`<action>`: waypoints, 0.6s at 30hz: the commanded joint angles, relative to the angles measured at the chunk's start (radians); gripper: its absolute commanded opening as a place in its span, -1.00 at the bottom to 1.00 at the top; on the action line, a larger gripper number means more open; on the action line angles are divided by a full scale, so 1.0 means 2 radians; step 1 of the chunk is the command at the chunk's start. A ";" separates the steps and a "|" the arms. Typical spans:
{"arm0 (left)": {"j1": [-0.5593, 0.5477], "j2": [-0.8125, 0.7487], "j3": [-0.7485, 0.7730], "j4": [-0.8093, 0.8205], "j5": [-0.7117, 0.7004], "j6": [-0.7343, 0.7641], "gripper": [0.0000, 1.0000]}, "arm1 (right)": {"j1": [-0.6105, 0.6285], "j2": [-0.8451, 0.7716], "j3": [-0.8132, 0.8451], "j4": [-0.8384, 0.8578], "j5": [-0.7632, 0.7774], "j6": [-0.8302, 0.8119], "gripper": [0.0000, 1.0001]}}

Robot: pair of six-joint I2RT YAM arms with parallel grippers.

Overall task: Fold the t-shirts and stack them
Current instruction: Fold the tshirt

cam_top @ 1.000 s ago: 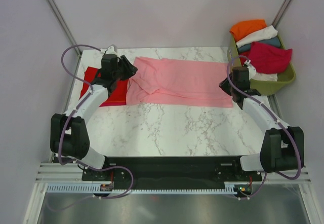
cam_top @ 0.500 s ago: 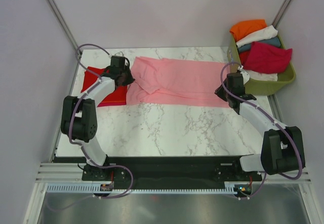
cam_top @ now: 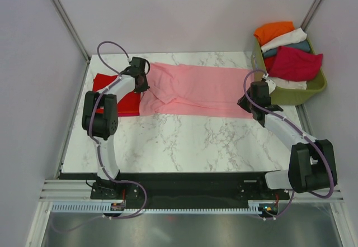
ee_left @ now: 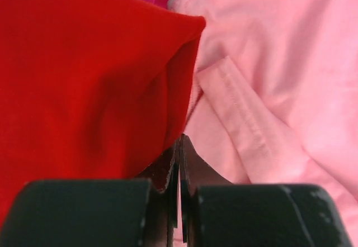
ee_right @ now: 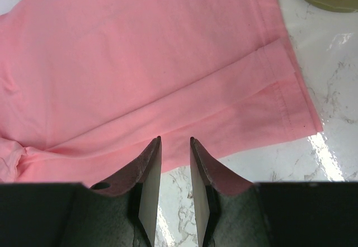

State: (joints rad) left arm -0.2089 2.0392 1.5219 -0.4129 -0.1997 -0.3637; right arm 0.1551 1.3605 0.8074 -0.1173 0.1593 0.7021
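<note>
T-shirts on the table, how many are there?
At least 3: the pink t-shirt spread across the far side, the red t-shirt folded at its left on top of a magenta one. Others may hide underneath.

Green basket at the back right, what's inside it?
The olive basket holds a heap: orange shirt at the back, white shirt, a strip of teal shirt, crimson shirt in front. Whatever lies beneath them, and the basket's floor, is covered.
</note>
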 commanded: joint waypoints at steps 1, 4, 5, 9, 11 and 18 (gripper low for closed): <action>0.000 0.024 0.029 -0.034 -0.028 0.030 -0.95 | 0.003 -0.010 -0.003 0.017 0.001 -0.006 -0.31; 0.001 0.046 0.038 -0.050 -0.031 0.035 -0.95 | 0.003 -0.008 -0.003 0.018 -0.001 -0.005 -0.31; 0.002 0.056 0.042 -0.057 -0.039 0.035 -0.95 | 0.003 -0.008 -0.003 0.018 -0.002 -0.005 -0.31; 0.022 0.080 0.067 -0.090 -0.051 0.031 -0.95 | 0.002 -0.007 -0.003 0.018 -0.004 -0.006 -0.31; 0.035 0.082 0.071 -0.095 -0.043 0.030 -0.95 | 0.002 -0.008 -0.004 0.018 -0.005 -0.007 -0.31; 0.095 0.034 0.031 -0.093 -0.076 -0.046 -0.95 | 0.003 -0.009 -0.009 0.012 0.009 -0.002 -0.31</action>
State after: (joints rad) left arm -0.0933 2.1609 1.6260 -0.5468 -0.2592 -0.3813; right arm 0.1551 1.3605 0.7944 -0.1123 0.1562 0.7021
